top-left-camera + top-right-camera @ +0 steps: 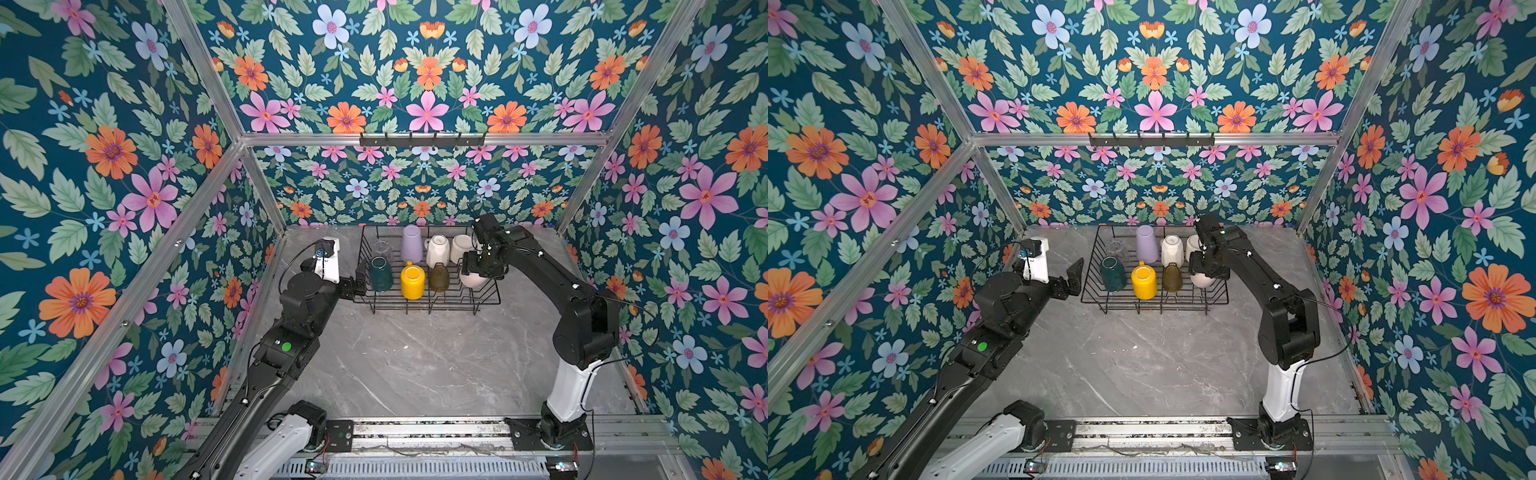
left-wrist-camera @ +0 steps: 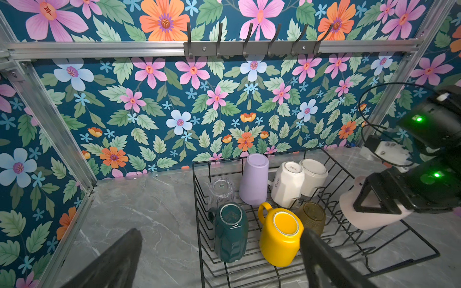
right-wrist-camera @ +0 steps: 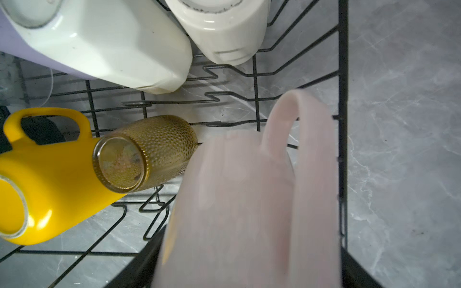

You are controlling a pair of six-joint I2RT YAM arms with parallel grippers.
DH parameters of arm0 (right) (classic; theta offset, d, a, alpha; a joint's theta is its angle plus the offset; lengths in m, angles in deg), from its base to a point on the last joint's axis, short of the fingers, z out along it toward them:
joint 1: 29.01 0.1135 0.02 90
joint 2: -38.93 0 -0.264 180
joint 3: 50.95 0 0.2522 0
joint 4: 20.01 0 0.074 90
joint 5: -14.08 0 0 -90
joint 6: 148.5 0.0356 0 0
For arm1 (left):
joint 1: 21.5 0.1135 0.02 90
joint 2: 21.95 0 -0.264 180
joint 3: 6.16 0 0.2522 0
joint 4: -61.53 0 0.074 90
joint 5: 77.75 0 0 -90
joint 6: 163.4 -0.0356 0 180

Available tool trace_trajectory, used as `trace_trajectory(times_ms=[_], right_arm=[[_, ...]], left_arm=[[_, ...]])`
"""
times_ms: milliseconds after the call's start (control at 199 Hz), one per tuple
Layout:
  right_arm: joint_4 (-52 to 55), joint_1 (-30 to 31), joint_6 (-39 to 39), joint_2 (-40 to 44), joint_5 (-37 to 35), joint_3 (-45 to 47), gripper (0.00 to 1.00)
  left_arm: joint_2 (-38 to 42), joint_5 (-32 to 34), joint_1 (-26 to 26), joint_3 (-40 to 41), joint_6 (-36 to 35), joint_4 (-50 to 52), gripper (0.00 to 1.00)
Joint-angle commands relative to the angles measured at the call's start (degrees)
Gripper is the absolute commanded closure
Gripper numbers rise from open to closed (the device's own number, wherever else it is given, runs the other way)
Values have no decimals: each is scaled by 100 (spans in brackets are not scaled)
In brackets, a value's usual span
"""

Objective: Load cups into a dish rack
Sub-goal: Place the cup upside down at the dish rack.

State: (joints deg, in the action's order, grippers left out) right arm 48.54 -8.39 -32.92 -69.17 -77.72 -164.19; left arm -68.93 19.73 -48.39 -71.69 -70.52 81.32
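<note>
Dish rack (image 3: 343,74): black coated wire, satin. Yellow mug (image 3: 50,179), faceted white mug (image 3: 112,42), round white mug (image 3: 224,32): glazed ceramic, high gloss. Dark green mug (image 2: 230,232): softer sheen. Lilac tumbler (image 2: 254,179) and pale pink mug (image 2: 369,219): smooth, matt. Olive-brown glass (image 3: 154,149): translucent, dimpled all over. Clear glass (image 2: 220,192): transparent, faceted. Tabletop (image 1: 415,365): grey marble-look slab, smooth, low sheen. Frame rails (image 2: 99,47): bare brushed aluminium.

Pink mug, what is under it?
Under the pink mug are the black wires of the dish rack and the grey table showing through them. The spot right beneath it is covered by the mug itself.
</note>
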Motion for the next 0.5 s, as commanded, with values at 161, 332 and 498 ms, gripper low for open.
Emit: trace_trajectory(times_ms=[161, 332, 498], right_arm=[[-98, -6, 314, -293, -89, -63, 100], [-284, -1, 385, -416, 13, 8, 100], [-386, -1, 417, -527, -4, 8, 100]], left_arm=[[79, -19, 2, -18, 3, -33, 0], [105, 7, 9, -9, 3, -31, 0], [94, 24, 9, -9, 3, -31, 0]])
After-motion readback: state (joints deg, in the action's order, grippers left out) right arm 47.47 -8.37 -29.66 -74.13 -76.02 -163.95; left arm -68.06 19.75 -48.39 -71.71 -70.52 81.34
